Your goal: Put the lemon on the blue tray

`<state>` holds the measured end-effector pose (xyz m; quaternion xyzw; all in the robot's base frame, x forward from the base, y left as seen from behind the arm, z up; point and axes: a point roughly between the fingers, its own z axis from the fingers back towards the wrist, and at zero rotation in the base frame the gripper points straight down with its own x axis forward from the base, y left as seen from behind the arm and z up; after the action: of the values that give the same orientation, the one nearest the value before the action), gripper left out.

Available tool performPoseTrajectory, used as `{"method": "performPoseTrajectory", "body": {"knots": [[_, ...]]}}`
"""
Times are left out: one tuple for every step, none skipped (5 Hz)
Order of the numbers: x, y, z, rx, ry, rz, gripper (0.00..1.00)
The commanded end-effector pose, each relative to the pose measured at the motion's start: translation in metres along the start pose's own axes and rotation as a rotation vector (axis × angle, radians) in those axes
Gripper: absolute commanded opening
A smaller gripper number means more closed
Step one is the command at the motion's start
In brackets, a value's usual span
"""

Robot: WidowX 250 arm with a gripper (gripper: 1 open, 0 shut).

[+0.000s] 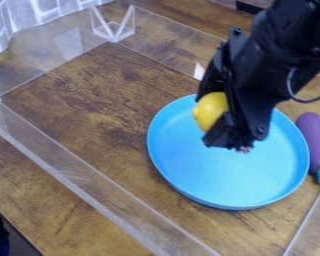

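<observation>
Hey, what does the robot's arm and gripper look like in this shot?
The arm is black and bulky, made of blocky segments, with a thin dark cable looping at its right side. The gripper is black too, with dark fingers. No markings are legible.

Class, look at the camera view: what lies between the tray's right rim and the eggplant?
Nothing. In the camera view no strip of bare wooden table separates the tray from the eggplant; they lie right up against each other.
</observation>
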<state>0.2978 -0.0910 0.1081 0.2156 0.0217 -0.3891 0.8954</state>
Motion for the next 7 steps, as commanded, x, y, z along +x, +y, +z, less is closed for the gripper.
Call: {"method": "performPoseTrajectory", "body": {"knots": [[0.004, 0.021, 0.014, 0.012, -0.057, 0.025, 1.00], [0.008, 0.027, 0.006, 0.006, -0.067, 0.017, 1.00], [0.005, 0.028, -0.003, -0.009, -0.069, 0.028, 1.00], [0.008, 0.030, -0.009, -0.016, -0.071, 0.033, 1.00], [0.010, 0.033, -0.018, -0.027, -0.070, 0.042, 1.00], [0.014, 0.036, -0.026, -0.038, -0.084, 0.051, 1.00], [0.016, 0.038, -0.034, -0.049, -0.086, 0.061, 1.00]]}}
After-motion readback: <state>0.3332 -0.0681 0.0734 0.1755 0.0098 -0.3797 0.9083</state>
